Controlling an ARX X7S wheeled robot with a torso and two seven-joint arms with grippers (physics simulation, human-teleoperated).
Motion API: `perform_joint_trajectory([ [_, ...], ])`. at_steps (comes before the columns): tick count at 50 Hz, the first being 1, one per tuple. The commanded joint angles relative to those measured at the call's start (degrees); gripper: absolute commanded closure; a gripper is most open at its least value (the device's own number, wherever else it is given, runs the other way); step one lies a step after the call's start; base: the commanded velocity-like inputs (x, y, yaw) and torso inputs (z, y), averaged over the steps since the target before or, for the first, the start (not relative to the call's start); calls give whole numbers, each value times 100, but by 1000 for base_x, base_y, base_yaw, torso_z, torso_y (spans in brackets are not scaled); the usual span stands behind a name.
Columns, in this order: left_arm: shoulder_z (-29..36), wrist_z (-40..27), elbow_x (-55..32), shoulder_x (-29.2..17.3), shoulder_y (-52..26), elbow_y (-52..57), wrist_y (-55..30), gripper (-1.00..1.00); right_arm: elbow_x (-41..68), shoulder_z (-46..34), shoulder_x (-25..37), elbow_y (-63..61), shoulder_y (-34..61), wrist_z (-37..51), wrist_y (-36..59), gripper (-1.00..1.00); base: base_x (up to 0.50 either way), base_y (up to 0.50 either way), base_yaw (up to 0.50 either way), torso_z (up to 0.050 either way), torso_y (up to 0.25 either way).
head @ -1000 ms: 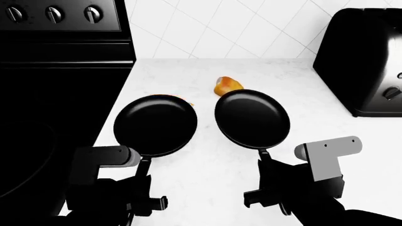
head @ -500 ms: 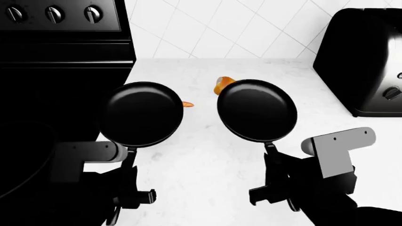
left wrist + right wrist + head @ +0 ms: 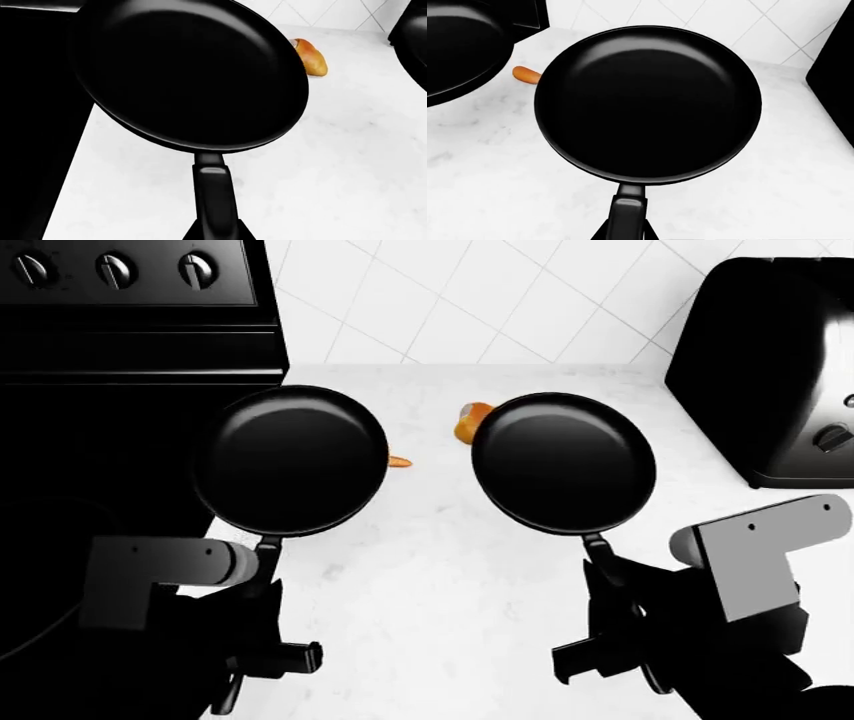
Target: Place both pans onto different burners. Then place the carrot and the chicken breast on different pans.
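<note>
Head view: you hold two pans side by side over the white marbled tabletop (image 3: 441,580). Your left gripper (image 3: 260,585) is clenched on the handle of the left pan (image 3: 291,460), whose round body overlaps the boundary between the tabletop and the black cooktop (image 3: 107,460). Your right gripper (image 3: 607,590) is clenched on the handle of the right pan (image 3: 565,462), which is wholly over the tabletop. The two pans are near each other but apart.

Between them, the tip of the carrot (image 3: 398,462) shows at the left pan's rim, and a part of the chicken breast (image 3: 467,420) shows behind the right pan's rim; both lie on the tabletop. A black toaster (image 3: 774,370) stands at the far right, well apart from the pans. Three knobs (image 3: 116,268) sit on the stove's back panel.

Left wrist view: the left pan (image 3: 190,70) fills the frame, with the chicken breast (image 3: 311,57) beyond its rim on the tabletop.

Right wrist view: the right pan (image 3: 647,102) is centred, and the carrot (image 3: 526,74) lies just beside its rim, between the two pans.
</note>
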Motion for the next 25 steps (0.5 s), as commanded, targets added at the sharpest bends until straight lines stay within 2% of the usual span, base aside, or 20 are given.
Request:
perform_joint_trajectory([
  [1,-66,131,-29,5,-268,133,84,100,63,305,157,-73,71,367,-136,100,0,0,0,0,10],
  [10,-60,191,32,-10,-186,103,80,100,31,302,165,-70,104,404,-162,100,0,0,0,1,2],
  [25,-54,295,106,1,-71,66,109,100,53,270,197,-91,126,437,-183,100,0,500,0,1,3],
])
